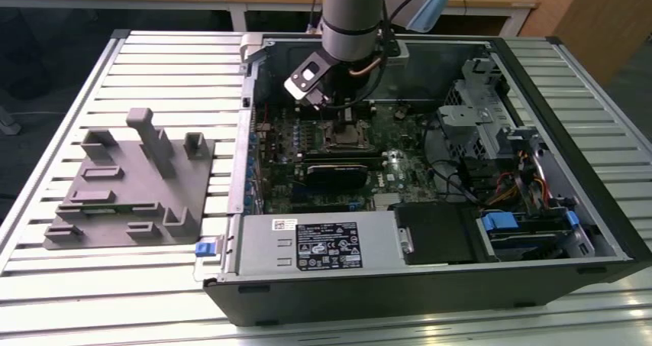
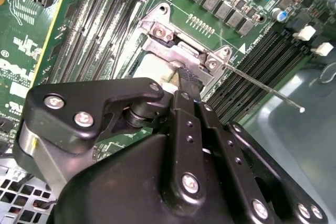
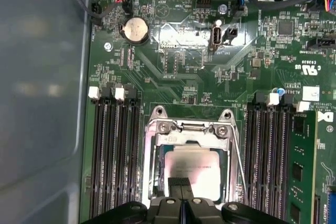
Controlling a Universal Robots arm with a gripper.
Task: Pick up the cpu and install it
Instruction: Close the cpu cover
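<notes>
One slatted worktop (image 1: 122,300) carries one open computer case (image 1: 428,292) and one grey tray (image 1: 112,201). The tray lies well apart from the socket frame (image 3: 191,127), toward the exterior view's left. One power supply box (image 1: 305,243), nearer the frame, bears one black-and-white label with print too small to tell. One motherboard (image 3: 173,77) holds the single frame, which has a bank of memory slots on either side. The one cpu (image 3: 198,167) lies flat inside the frame. My jaws are drawn together, fingertips (image 3: 178,183) at the cpu's edge. One coin cell (image 3: 135,29) sits beyond the frame.
</notes>
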